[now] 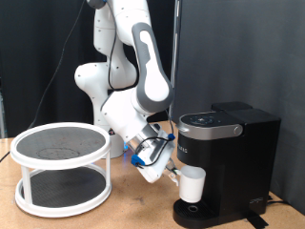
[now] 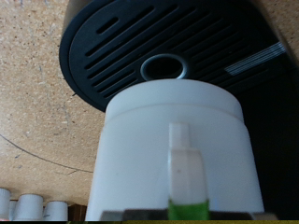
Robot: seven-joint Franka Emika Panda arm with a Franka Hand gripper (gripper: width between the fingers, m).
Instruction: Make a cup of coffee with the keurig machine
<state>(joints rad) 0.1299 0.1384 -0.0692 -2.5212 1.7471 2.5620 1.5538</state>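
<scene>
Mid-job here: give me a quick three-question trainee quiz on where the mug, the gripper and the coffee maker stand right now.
1. True or false: the glossy white cylindrical mug sits over the round slotted drip base of the tall black boxy coffee maker.
2. What lies between the fingers of the arm's two-finger gripper?
3. In the exterior view, the white two-tier round rack stands on which side? A) left B) right

Key: 1 true; 2 the mug; 3 A.

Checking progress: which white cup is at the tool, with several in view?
The white mug over the keurig machine's drip base, at the tool; the small white cups sit apart.
</scene>
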